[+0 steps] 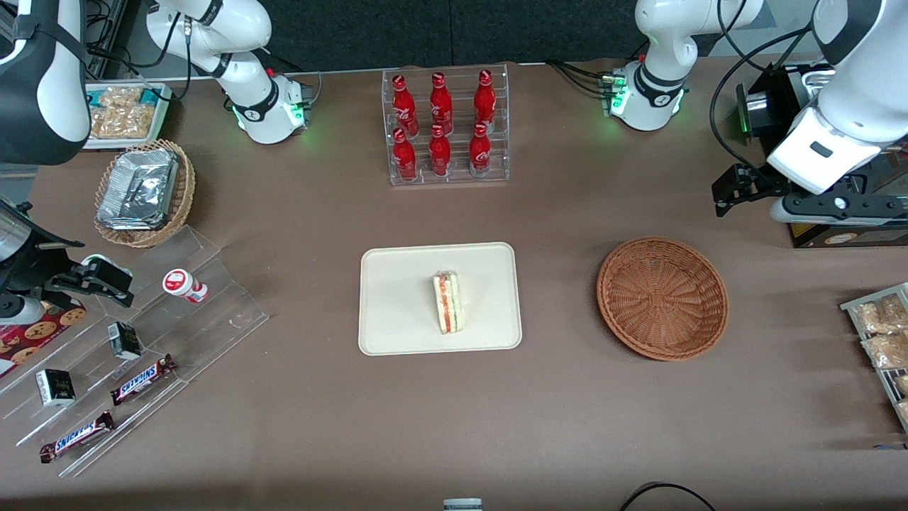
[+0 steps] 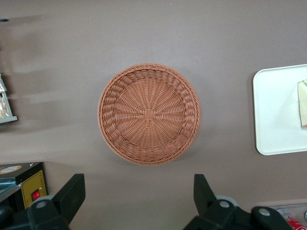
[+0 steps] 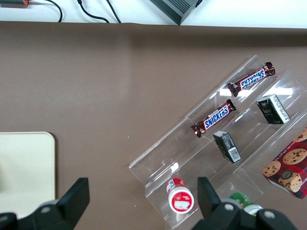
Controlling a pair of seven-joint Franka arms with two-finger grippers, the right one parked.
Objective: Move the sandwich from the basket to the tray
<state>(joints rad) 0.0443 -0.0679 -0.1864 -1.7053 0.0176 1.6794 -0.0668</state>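
In the front view, the sandwich [image 1: 448, 302] already stands on the tray [image 1: 397, 284] near the table's middle, and the wicker basket [image 1: 662, 298] is empty. Little can go wrong now; a careless sweep of the arm toward the tray could still knock the wedge over. The left gripper [image 1: 738, 190] hangs raised near the working arm's end of the table, farther from the camera than the basket.

In the left wrist view, its jaws stand spread and hold nothing above the basket [image 2: 149, 114].
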